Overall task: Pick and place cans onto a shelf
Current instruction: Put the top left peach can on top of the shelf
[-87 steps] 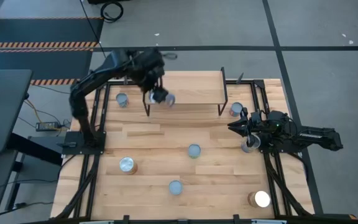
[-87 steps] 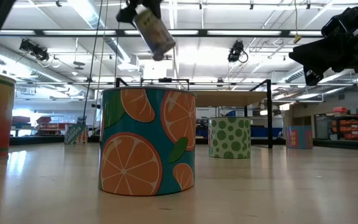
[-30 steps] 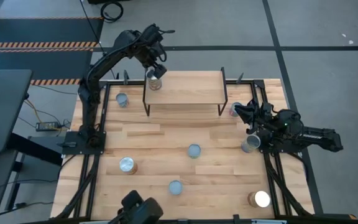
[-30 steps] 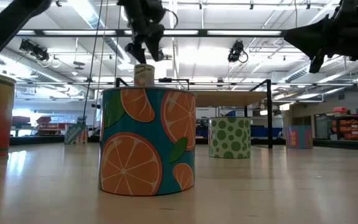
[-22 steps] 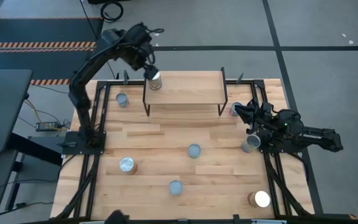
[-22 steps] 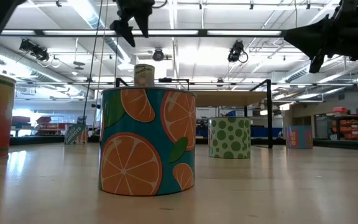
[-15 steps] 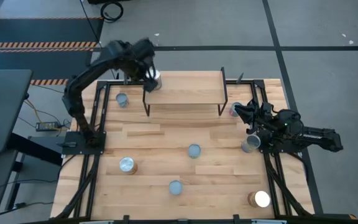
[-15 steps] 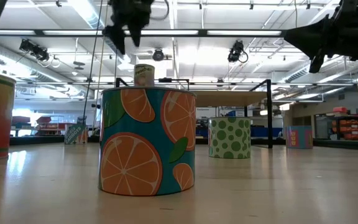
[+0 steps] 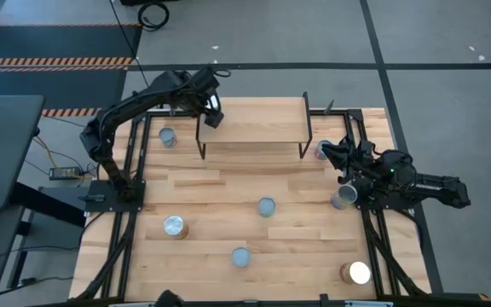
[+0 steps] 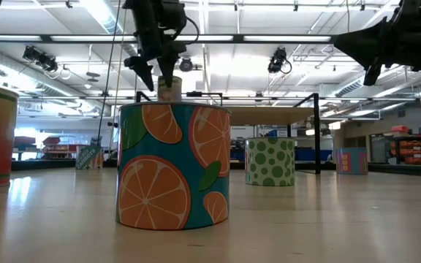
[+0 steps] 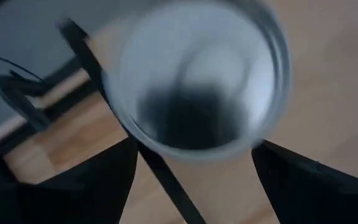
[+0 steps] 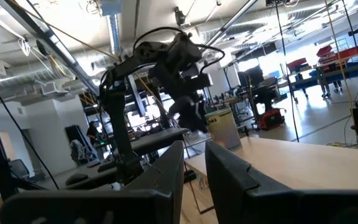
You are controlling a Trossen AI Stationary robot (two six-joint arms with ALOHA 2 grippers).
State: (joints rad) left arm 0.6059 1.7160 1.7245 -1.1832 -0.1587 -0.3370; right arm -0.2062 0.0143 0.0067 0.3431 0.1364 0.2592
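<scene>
One can [image 9: 213, 118] stands upright at the shelf's [image 9: 258, 124] left end, directly under the left claw [image 9: 210, 113], whose fingers are spread either side of its lid. Nearest the waiting right claw [image 9: 334, 153], fingers slightly parted, is a can [image 9: 343, 198] by the surface's [image 9: 220, 205] right edge.

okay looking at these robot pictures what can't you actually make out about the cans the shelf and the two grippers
- The can on the shelf: in the high view the left gripper covers it.
- That can's label: the left wrist view shows only its blurred top.
- Can behind the right gripper: partly hidden in the high view.
- Orange can: blocks the shelf's left part in the low view.
- Right gripper's fingers: too dark to judge in the high view.
</scene>
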